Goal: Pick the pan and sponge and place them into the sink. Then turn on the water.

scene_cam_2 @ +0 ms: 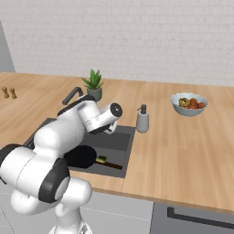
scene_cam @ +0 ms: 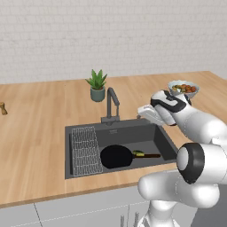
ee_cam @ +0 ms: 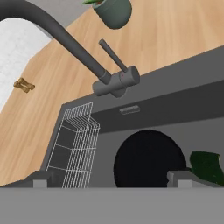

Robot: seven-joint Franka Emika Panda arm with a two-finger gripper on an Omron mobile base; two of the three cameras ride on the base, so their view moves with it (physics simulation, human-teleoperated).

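Your gripper [ee_cam: 109,179] hangs wide open and empty over the sink [scene_cam: 80,131]; the pan [scene_cam: 116,156] lies on its floor, the sponge [scene_cam: 138,154] on the handle beside it.

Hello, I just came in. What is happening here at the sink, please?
A white robot arm is working over the kitchen sink. The pan already lies in the basin, with the sponge beside it near the handle, next to the wire rack. The hand is open, holds nothing, and hovers above the basin, facing the faucet and its lever. No water runs from the faucet, so turning it on is likely the step left.
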